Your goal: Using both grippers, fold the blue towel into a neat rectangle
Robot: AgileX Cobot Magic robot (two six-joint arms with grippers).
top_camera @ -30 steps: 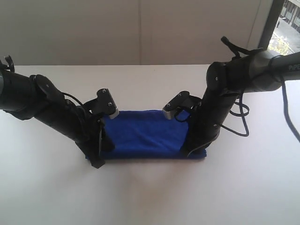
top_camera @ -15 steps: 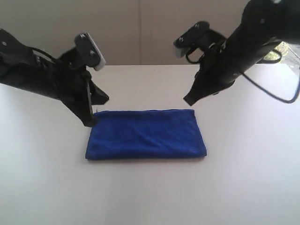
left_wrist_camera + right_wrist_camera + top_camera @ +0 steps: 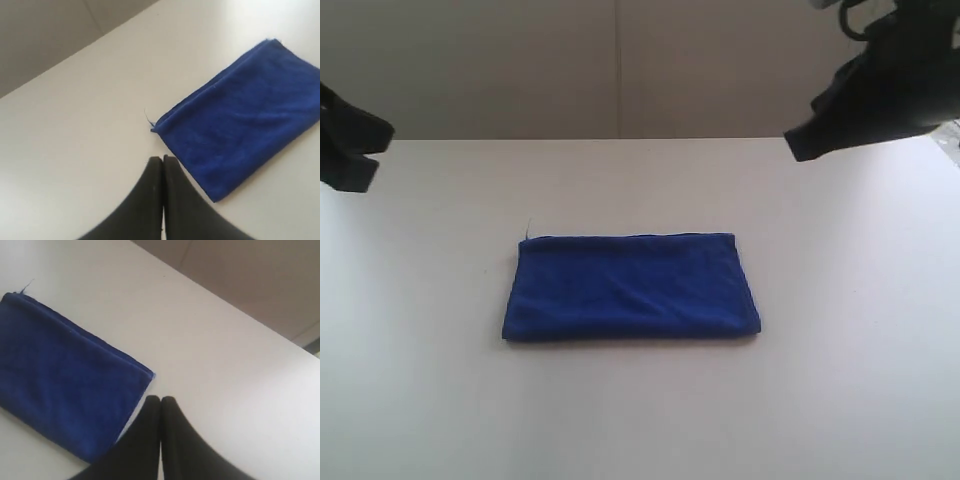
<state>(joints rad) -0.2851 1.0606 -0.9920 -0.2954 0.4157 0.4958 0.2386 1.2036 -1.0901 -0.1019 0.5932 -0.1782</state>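
**Arms drawing back from a folded towel**

A plain pale wall (image 3: 470, 60) is standing behind a white desk (image 3: 640, 420), which is filling most of the exterior view. The blue towel (image 3: 630, 287) is lying flat near the middle of the desk as a tidy, layered rectangle, with its long side running across the view and its edges lining up closely.

Both arms are backing off. A second ago they were pressing down at the towel's two short ends. Half a second ago they were lifting above its far edge. Now they are hanging high at the sides of the frame, well apart from the cloth.

The left claw (image 3: 162, 161) is showing its two black fingers pressed together with nothing between them. The right claw (image 3: 160, 400) is looking the same, closed and empty. Nothing is touching the towel, so the folding is looking finished and the arms seem to be heading to rest. A small loose thread (image 3: 528, 228) is sticking out at the towel's far left corner.
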